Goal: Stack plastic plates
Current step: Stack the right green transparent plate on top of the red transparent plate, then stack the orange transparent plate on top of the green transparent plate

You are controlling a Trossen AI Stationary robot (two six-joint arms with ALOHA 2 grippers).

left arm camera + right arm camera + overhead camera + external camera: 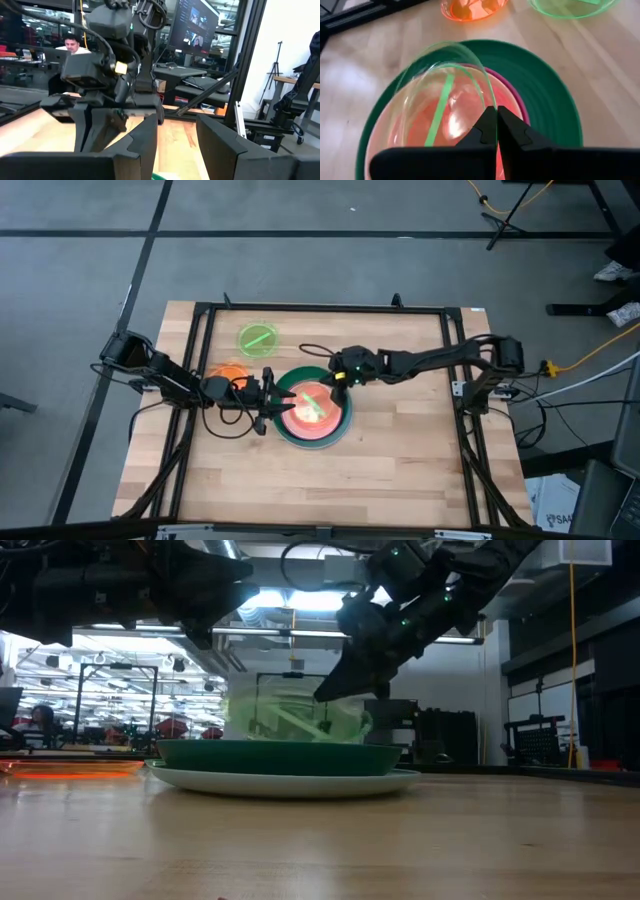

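A neon green plate [442,95] is held tilted over the stack, pinched at its rim by the right claw [496,131], whose fingers are closed on it. Its raised edge points up and away from the claw; being round, it has no long axis. Beneath it a pink plate [420,135], a magenta plate [512,92] and the dark green plate [545,95] are nested. It should be levelled and centred before release. The left claw [262,402] is parted, empty, beside the stack, well above the surface [400,470].
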